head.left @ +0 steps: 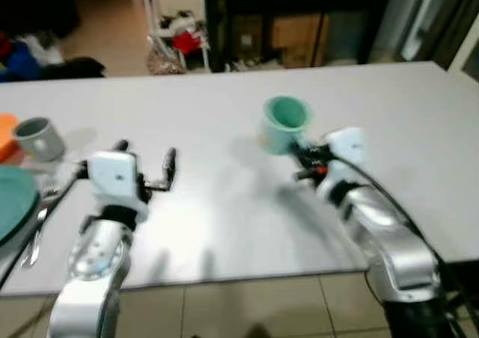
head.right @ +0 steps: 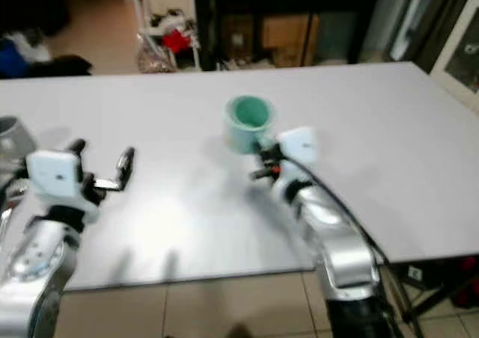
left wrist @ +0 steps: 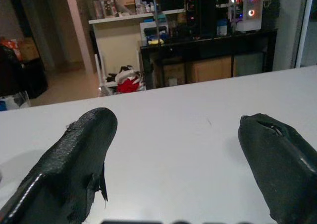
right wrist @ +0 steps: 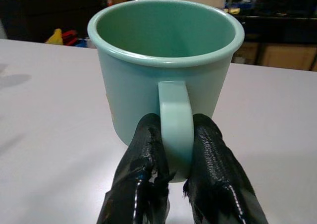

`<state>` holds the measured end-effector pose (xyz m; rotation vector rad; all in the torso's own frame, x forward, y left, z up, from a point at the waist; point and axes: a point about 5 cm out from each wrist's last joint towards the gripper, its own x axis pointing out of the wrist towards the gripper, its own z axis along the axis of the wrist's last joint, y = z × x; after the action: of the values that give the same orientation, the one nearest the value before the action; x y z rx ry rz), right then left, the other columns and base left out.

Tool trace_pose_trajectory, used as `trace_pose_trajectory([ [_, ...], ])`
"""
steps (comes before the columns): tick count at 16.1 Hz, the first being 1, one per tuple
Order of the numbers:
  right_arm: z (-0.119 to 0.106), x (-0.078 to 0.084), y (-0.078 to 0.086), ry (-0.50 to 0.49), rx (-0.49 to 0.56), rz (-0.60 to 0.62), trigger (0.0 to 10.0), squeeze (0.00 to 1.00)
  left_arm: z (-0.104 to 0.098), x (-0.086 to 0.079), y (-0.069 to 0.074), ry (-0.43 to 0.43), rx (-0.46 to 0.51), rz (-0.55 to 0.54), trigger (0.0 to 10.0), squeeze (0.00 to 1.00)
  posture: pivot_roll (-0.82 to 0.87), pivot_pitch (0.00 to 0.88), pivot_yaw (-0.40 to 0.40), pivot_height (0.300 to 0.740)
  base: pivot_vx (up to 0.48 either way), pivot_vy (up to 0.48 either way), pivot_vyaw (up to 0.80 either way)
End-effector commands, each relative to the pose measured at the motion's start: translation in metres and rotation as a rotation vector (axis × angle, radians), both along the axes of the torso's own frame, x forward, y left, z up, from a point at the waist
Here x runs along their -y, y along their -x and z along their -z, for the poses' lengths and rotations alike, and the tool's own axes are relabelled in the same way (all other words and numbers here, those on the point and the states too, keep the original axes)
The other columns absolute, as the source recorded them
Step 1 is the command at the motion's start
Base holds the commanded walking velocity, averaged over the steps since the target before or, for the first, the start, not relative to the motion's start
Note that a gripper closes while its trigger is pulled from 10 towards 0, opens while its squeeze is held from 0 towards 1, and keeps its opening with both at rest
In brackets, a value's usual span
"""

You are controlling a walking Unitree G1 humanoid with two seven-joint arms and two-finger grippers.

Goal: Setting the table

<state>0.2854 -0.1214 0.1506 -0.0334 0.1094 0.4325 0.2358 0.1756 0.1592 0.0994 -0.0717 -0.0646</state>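
Right gripper: jaws clamped on the handle of the green mug, one black finger on each side of it, handle vertical between them. Mug is upright, opening up, nothing visible inside. In the head views the mug is near the middle of the white worktop, slightly to the robot's right, right arm coming in from the near edge behind it; whether the base is touching the worktop or just above it, can't tell, frames are blurred. Left gripper: jaws apart, nothing between them, over bare worktop on the robot's left, well apart from the mug. Left wrist view confirms it: both fingers spread wide with plain white surface between. Far left of the worktop: grey cup, upright, just beside an orange object cut off by the frame edge. Nearer the robot, a teal plate at the left edge, partly out of frame, with metal cutlery lying just beside its rim; type of utensil too blurred to tell. Beyond the worktop: dark shelving unit with cardboard boxes under it, pile of red and white stuff on the floor. Tiled floor under the near edge.
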Motion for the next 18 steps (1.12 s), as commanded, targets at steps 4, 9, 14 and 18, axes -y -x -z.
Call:
trace_pose_trajectory([
  [4,0.015,-0.006,-0.014,0.052,-0.050,-0.060,10.0,0.00,0.002,0.011,0.003,-0.011,-0.024,0.099,10.0,0.00,-0.11,0.000,0.064,0.740,0.184,0.000,0.00],
  [9,0.029,-0.028,-0.044,0.032,-0.080,-0.102,10.0,0.00,0.005,0.009,0.015,-0.059,-0.079,0.252,10.0,0.00,-0.10,0.000,0.076,0.740,0.000,0.000,0.00],
  [14,0.042,-0.062,-0.066,0.034,-0.105,-0.149,10.0,0.00,0.009,0.012,0.021,-0.087,-0.132,0.355,10.0,0.00,-0.08,0.000,0.083,0.740,0.000,0.000,0.00],
  [18,0.047,-0.079,-0.069,0.097,-0.101,-0.185,10.0,0.00,0.011,0.011,0.029,-0.089,-0.163,0.375,10.0,0.00,-0.06,0.000,0.070,0.740,0.000,0.000,0.00],
])
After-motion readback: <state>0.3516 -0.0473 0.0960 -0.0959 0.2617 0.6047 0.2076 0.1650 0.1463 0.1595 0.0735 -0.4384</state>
